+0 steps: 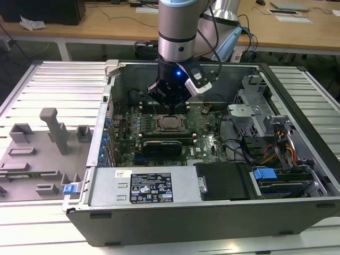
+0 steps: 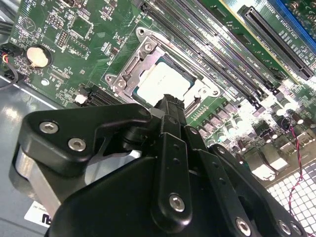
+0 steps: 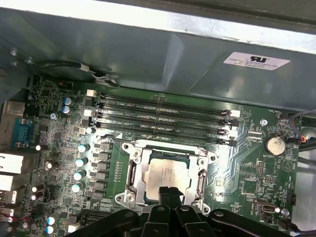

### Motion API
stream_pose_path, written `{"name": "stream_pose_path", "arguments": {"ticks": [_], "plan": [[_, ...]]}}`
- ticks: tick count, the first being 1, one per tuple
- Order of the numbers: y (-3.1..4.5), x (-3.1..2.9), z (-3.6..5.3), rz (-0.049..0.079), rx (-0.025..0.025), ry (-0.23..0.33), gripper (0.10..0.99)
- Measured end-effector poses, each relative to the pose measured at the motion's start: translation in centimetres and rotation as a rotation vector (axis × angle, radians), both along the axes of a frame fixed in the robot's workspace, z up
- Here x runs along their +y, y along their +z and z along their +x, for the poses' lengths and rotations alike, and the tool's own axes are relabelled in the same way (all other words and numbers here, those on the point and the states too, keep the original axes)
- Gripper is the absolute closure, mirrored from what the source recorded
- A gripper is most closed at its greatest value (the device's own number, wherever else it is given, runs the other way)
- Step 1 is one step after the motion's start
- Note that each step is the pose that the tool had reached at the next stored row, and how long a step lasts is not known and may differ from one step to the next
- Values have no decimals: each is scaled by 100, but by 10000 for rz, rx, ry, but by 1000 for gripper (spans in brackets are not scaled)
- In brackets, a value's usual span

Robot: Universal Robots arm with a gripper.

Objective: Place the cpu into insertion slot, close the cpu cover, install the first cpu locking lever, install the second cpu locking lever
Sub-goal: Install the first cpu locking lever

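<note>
The cpu point(image 3: 165, 173) point(image 2: 160, 81) lies flat in the insertion slot point(image 3: 148, 154), its silver-grey top showing. The cpu cover point(image 3: 137, 173) point(image 2: 129, 74) lies flat around the cpu, which shows through its square window. In the exterior view the cpu point(image 1: 170, 123) sits mid-board, just below the arm's black head. My gripper point(image 3: 170, 193) point(image 2: 170, 102) is shut, its two black fingers pressed together with nothing between them. Its tips stand low over the socket's edge, at the rim of the cover. A thin wire lever point(image 3: 112, 140) runs off one corner of the socket.
The green motherboard point(image 1: 207, 133) lies inside an open computer case point(image 1: 297, 106). Long black memory slots point(image 3: 158, 116) run beside the socket, and the case wall point(image 3: 148, 54) rises behind them. Capacitors point(image 3: 79, 160), a coin cell point(image 3: 274, 144) and a drive cage point(image 1: 255, 101) stand nearby.
</note>
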State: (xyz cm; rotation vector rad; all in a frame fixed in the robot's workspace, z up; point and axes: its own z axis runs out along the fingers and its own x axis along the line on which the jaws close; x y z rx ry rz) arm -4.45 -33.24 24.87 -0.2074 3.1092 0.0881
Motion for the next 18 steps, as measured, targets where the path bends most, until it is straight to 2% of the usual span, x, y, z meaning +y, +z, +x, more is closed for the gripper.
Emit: {"name": "stream_pose_path", "arguments": {"ticks": [8, 18], "plan": [[1, 0, 0, 1, 0, 0, 980], [1, 0, -87, 0, 0, 0, 980]]}}
